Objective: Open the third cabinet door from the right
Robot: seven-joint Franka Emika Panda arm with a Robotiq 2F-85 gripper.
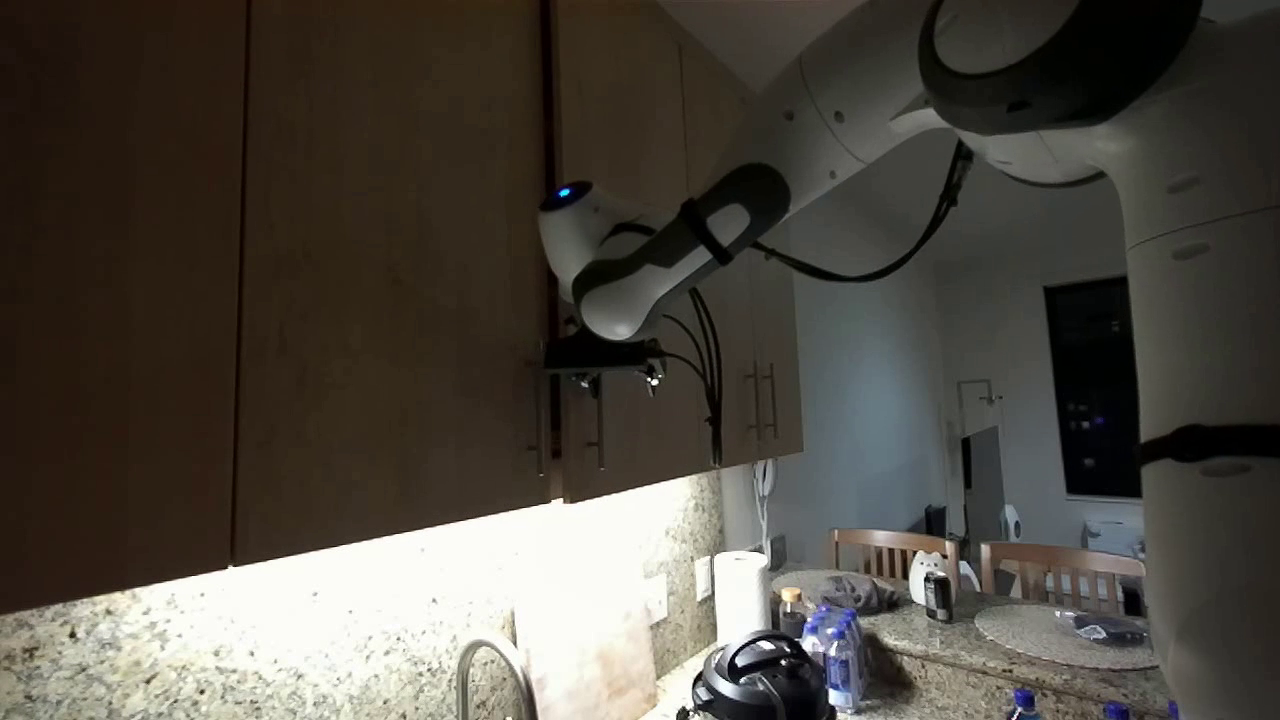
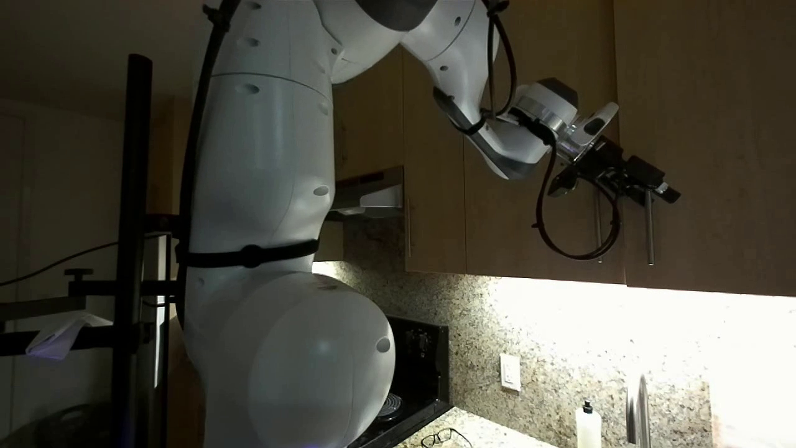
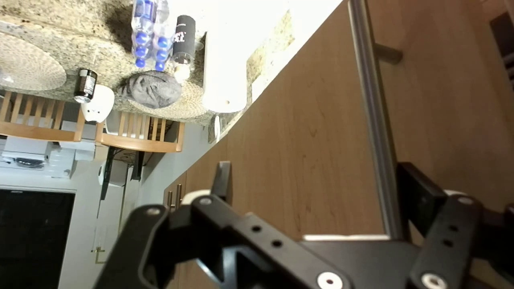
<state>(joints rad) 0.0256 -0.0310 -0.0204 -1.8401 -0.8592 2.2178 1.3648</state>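
Observation:
The third cabinet door from the right is flat light-brown wood in an exterior view (image 1: 640, 440), in an exterior view (image 2: 721, 155) and in the wrist view (image 3: 305, 140). A narrow dark strip runs along its left edge. Its slim vertical metal bar handle (image 3: 373, 108) sits low at that edge and shows in both exterior views (image 1: 600, 430) (image 2: 650, 230). My gripper (image 3: 319, 176) is open around the handle's upper part, also seen in an exterior view (image 2: 658, 188). The bar stands between the fingers, close beside the right-hand finger; I cannot tell whether they touch.
The wider door (image 1: 390, 300) adjoins at left, its handle (image 2: 599, 230) near mine. Two more handles (image 1: 762, 400) are farther right. A black cooker (image 1: 765, 680), bottles (image 1: 835, 650), paper towels (image 1: 742, 595) and faucet (image 1: 495, 660) stand below. A cable loop (image 2: 544, 230) hangs from my wrist.

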